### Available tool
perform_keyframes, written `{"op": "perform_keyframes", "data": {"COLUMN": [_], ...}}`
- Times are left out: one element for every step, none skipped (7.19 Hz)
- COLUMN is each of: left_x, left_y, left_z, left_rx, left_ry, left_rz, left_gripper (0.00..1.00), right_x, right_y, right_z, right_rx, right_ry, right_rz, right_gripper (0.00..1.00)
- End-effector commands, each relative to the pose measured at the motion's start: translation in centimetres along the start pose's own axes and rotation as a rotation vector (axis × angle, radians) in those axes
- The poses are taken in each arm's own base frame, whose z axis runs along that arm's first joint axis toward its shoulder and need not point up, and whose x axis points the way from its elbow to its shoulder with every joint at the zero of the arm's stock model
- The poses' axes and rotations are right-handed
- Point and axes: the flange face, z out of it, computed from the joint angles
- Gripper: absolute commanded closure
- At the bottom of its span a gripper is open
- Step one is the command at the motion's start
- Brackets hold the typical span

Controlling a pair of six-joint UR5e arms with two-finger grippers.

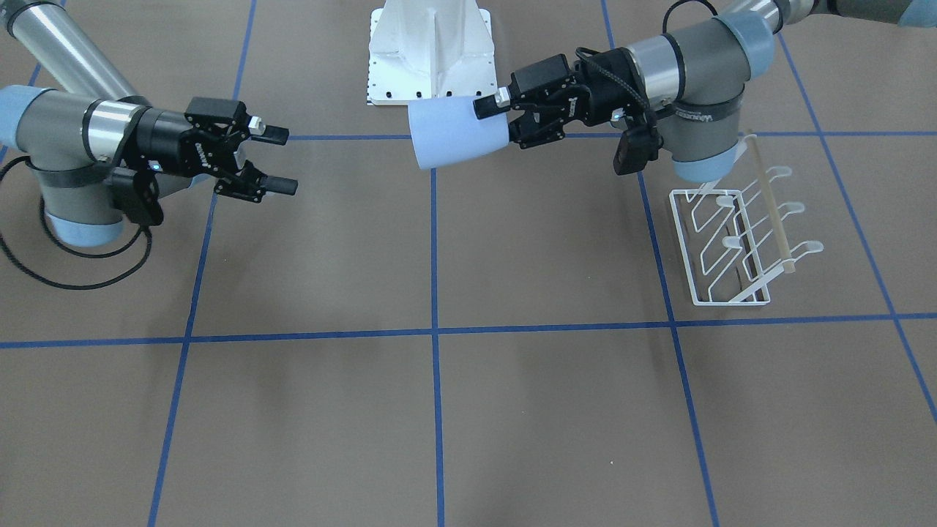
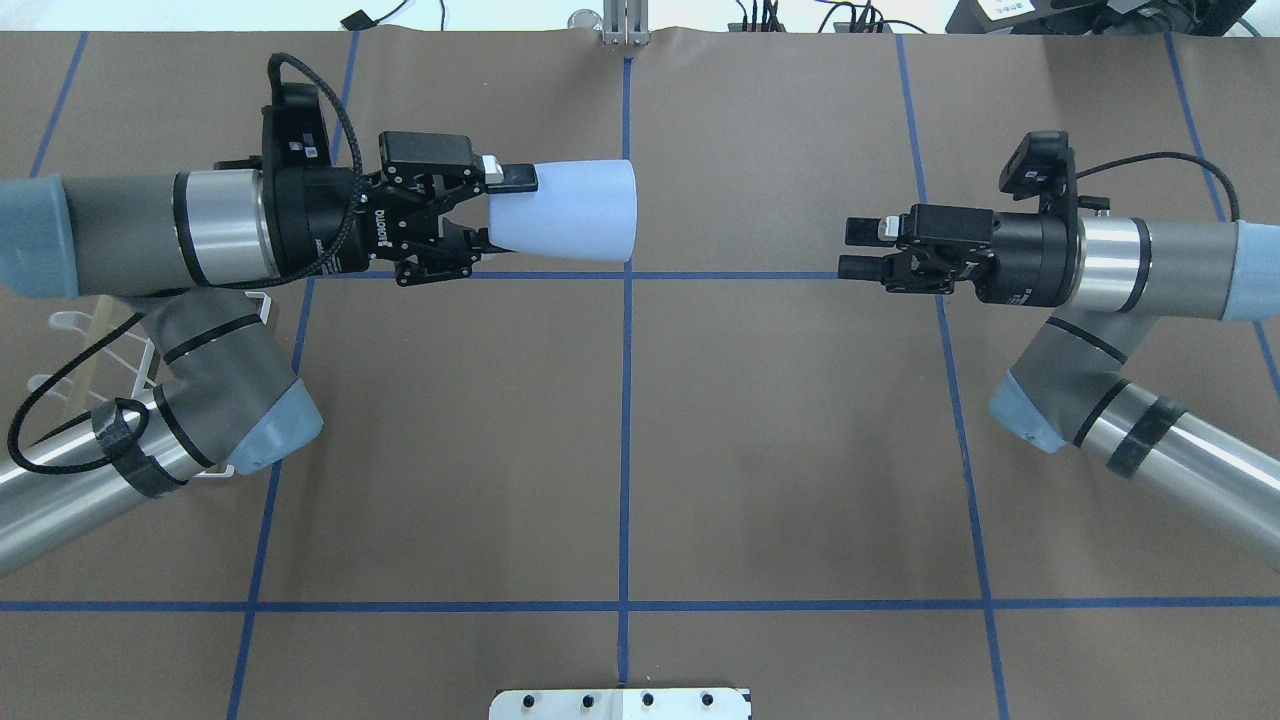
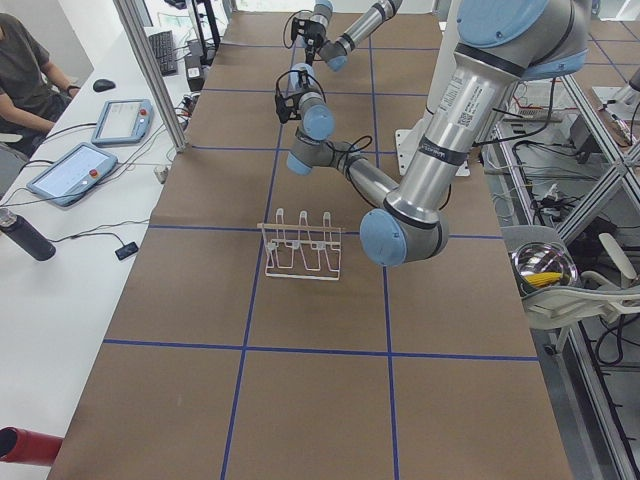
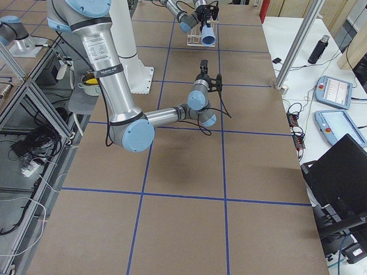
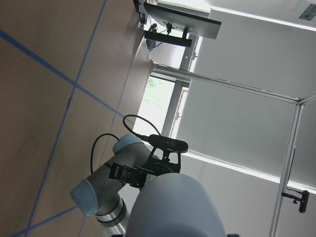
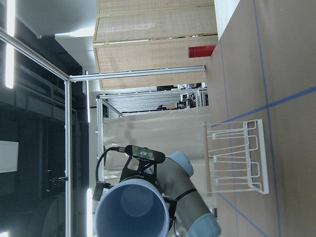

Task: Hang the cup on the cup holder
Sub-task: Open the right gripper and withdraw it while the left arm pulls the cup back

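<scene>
Seen from overhead, the cup holder [image 1: 776, 219] stands on the bench [image 2: 620, 450] well left of the cup [image 2: 570, 210], half hidden under the left arm [image 2: 120, 235]. The left gripper [image 2: 500, 210] has its fingers clamped on the cup's narrow base, holding it sideways, mouth turned right. Well right of the cup, the right gripper [image 2: 855, 248] faces it with fingers spread.

The left arm [image 2: 130, 245] and right arm [image 2: 1150, 265] are grey-and-silver tubes with pale blue joint caps [image 2: 290, 425] and black cables [image 2: 1165, 154]. The left gripper [image 2: 500, 208] and right gripper [image 2: 857, 248] are black, lettered white.
</scene>
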Motion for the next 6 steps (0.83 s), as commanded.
{"op": "perform_keyframes", "data": {"left_x": [0.0,-0.6,-0.9,-0.1,1.1,2.0], "left_y": [-6.2,-8.5,-9.8,-10.3,-10.1,-9.4], "left_z": [-2.8,-4.6,-7.0,-7.4,-7.0,-7.4], "left_rx": [0.161,0.23,0.277,0.3,0.298,0.255], "left_ry": [-0.188,-0.298,-0.41,-0.554,-0.733,-0.89], "left_rz": [0.186,0.208,0.258,0.307,0.358,0.455], "left_gripper": [1.0,1.0,1.0,1.0,1.0,1.0], "right_x": [3.0,3.6,4.6,5.8,7.0,7.7], "right_y": [-3.8,-6.7,-9.2,-11.0,-12.3,-14.0], "right_z": [-5.3,-7.8,-10.1,-11.5,-14.2,-16.3], "right_rx": [0.066,0.126,0.126,0.106,0.055,-0.028], "right_ry": [0.258,0.388,0.531,0.668,0.778,0.877], "right_rz": [-0.23,-0.234,-0.329,-0.365,-0.417,-0.47], "right_gripper": [0.0,0.0,0.0,0.0,0.0,0.0]}}
